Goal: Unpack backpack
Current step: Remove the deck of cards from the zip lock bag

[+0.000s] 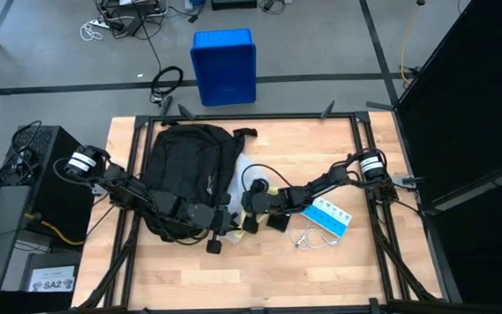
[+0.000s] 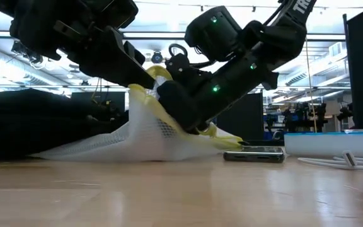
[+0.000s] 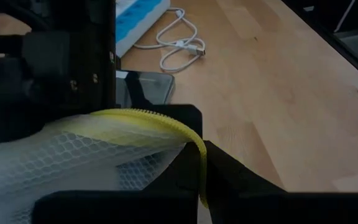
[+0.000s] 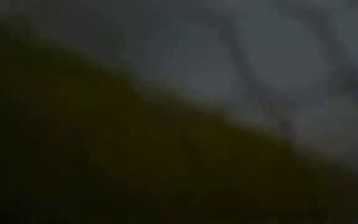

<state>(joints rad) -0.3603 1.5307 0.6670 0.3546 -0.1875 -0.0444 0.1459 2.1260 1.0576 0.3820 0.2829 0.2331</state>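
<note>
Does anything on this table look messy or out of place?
The white mesh pouch with a yellow zipper lies crumpled and pulled up in a peak beside the backpack, the left tool shut on its zipper edge. A white cable lies loosely tangled nearby.

Backpack (image 1: 186, 170): large, rounded, black fabric, lying flat on the wooden counter (image 1: 364, 270) in its left half, long axis running from the far edge toward the near edge. A small white logo mark shows on the upward-facing panel. Black straps protrude at the far end, near the counter's far edge. The near end is overlapped by the left arm, so the state of its zipper cannot be determined from above.
</note>
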